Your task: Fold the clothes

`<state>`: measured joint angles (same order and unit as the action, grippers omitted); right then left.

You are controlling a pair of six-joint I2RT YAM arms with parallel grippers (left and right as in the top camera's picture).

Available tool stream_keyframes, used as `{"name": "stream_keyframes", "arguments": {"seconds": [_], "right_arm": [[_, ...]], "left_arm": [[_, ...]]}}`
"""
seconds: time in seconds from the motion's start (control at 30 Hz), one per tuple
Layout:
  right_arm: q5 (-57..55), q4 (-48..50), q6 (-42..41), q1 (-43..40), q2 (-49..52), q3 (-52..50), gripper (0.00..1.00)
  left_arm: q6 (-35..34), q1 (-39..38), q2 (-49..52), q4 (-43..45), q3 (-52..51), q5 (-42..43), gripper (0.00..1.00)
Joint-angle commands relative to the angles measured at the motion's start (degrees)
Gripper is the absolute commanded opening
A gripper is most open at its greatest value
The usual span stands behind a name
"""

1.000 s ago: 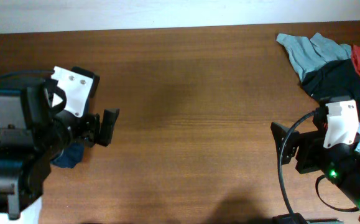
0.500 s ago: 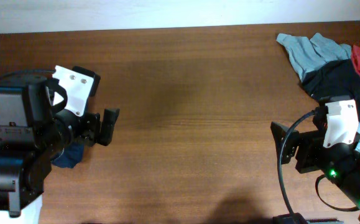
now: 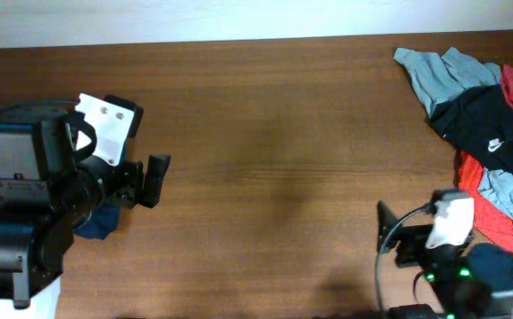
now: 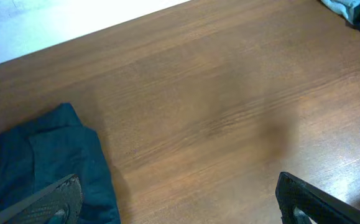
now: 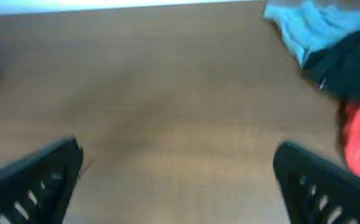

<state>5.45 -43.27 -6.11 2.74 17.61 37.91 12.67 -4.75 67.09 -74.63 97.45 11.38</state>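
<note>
I've got the left gripper point(image 4: 180, 204) spread wide beside the bunched navy shorts point(image 4: 43, 158), ready to grab. The right gripper point(image 5: 178, 180) is splayed too, holding nothing, waiting over the table point(image 3: 265, 133).

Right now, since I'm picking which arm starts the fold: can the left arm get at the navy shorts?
Probably yes: the navy shorts lie bunched right beside the open left tool, one finger already over them, nothing covering them.

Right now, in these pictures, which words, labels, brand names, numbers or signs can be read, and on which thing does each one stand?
No word or number can be read in any view.
One sign only: a small white logo on the black cloth garment, seen from overhead. It is a curved mark, and any letters beside it are too small to read.
</note>
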Motion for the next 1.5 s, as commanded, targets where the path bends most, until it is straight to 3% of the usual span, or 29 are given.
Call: {"name": "stream_keyframes", "arguments": {"seconds": [0.0,0.13,0.37,1.2,1.3,1.47], "right_arm": [[2.05,5.7,-0.55,-0.9,-7.45,-11.06,0.99],[2.51,8.24,-0.55,-0.92,-14.64,-22.05,0.99],[2.25,8.83,-0.52,-0.9,-17.4,-28.98,0.99],[2.27,8.85,-0.52,-0.9,-17.2,-28.96,0.99],[2.27,8.85,-0.52,-0.9,-17.18,-28.96,0.99],[2.27,8.85,-0.52,-0.9,-17.18,-28.96,0.99]], "left_arm": [[0.92,-0.24,-0.2,-0.04,0.09,0.22,0.99],[0.92,-0.24,-0.2,-0.04,0.09,0.22,0.99],[0.92,-0.24,-0.2,-0.04,0.09,0.22,0.99],[0.96,-0.2,-0.2,-1.7,0.09,-1.75,0.99],[0.92,-0.2,-1.53,3.8,-2.6,-6.51,0.99],[-0.44,-0.17,-13.2,24.48,-24.44,-8.63,0.99]]}}
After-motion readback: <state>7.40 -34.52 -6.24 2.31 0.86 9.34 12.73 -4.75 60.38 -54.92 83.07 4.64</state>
